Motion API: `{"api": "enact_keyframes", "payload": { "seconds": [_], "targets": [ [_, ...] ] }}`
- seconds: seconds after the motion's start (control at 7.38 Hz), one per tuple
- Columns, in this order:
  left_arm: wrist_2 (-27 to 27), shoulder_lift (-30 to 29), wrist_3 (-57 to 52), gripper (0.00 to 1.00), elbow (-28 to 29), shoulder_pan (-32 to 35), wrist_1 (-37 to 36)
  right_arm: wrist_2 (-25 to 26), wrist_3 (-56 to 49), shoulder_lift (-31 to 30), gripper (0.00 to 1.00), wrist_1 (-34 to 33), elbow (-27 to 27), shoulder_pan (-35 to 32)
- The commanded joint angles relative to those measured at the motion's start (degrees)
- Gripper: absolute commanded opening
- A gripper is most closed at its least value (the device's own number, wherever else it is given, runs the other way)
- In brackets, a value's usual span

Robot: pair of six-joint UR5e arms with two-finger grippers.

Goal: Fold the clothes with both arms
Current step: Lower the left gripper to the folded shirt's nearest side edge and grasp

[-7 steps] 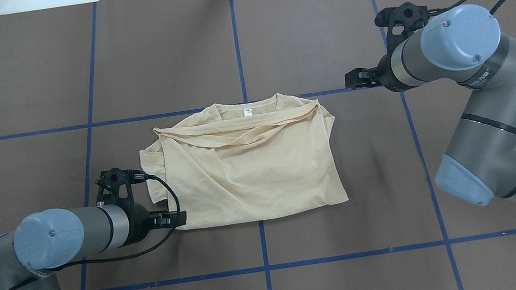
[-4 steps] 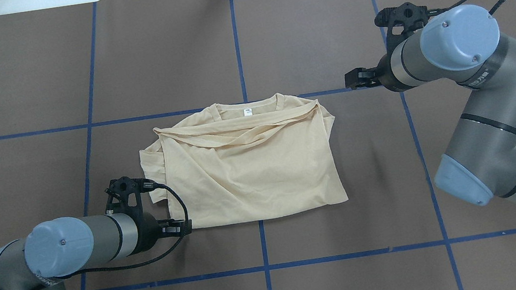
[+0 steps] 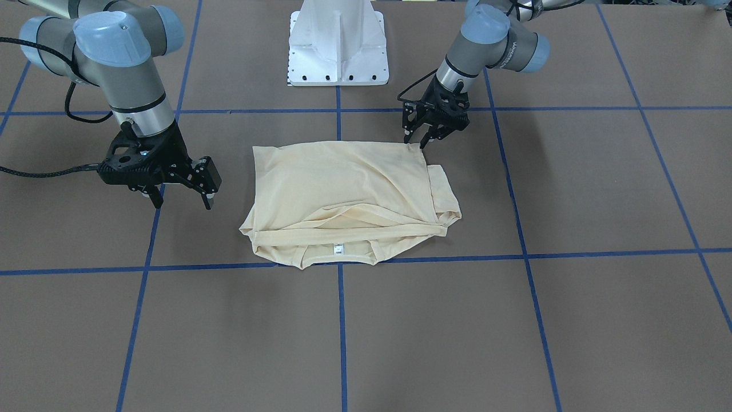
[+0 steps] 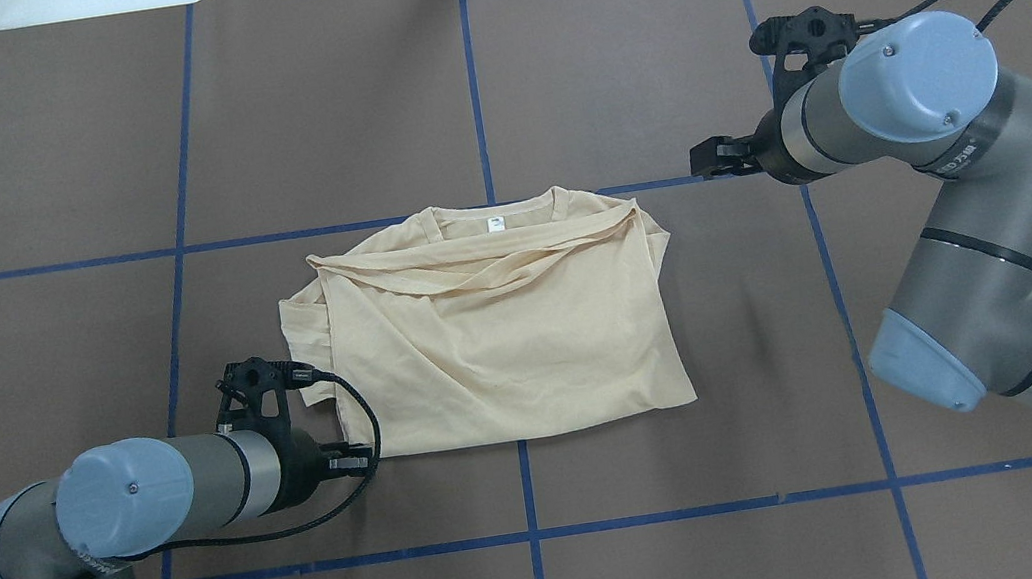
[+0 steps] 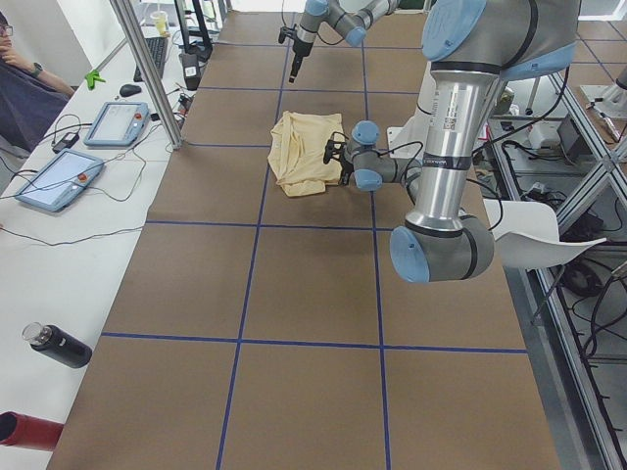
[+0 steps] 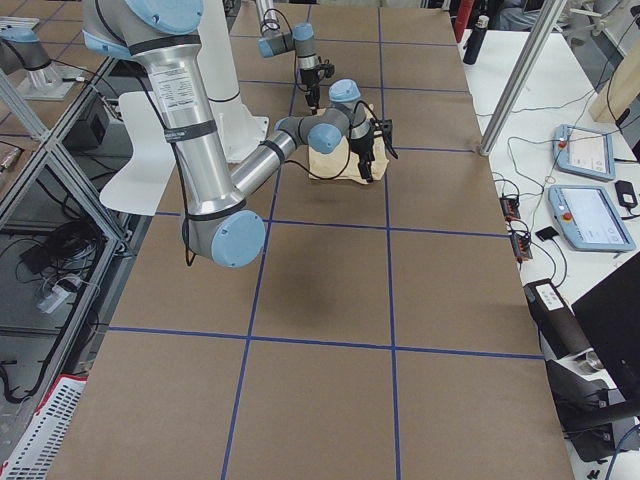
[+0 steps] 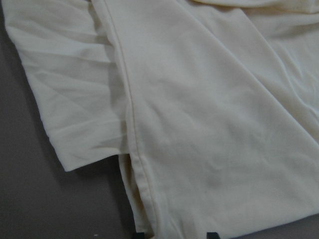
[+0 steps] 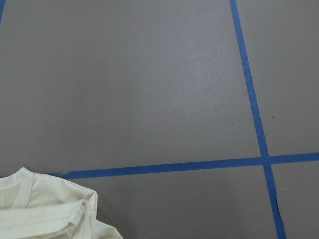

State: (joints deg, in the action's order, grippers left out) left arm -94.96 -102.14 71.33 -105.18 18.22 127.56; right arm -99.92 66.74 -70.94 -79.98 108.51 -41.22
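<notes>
Now T-shirt neck points far side, long axis left-right.

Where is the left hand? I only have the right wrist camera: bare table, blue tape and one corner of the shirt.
Observer: The left hand is at the shirt's hem corner nearest the robot, on its left side, jaws open.
Operator: Has it got cloth?
Observer: Not clamped; the left wrist view shows cloth lying between its open fingertips.
Operator: And my right hand?
Observer: The right hand is open, beside the shirt's shoulder, apart from it.
</notes>
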Motion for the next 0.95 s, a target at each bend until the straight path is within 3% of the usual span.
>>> {"api": "enact_keyframes", "payload": {
  "seconds": [0.0,0.27,0.54,0.81],
  "targets": [
    [0.12,0.45,-0.22,0.00,-0.12,0.06,-0.12,0.08,0.32,-0.08,1.00,0.00,0.03,0.00],
    [0.30,0.71,-2.84,0.00,-0.21,2.42,-0.56,0.08,0.32,0.01,1.00,0.00,-0.06,0.00],
    [0.21,1.86,-12.13,0.00,0.58,8.29,-1.35,0.08,0.32,0.10,1.00,0.00,-0.06,0.00],
    [0.21,-0.23,-23.45,0.00,8.18,17.94,-2.58,0.17,0.41,0.19,1.00,0.00,-0.14,0.09]
  ]
}}
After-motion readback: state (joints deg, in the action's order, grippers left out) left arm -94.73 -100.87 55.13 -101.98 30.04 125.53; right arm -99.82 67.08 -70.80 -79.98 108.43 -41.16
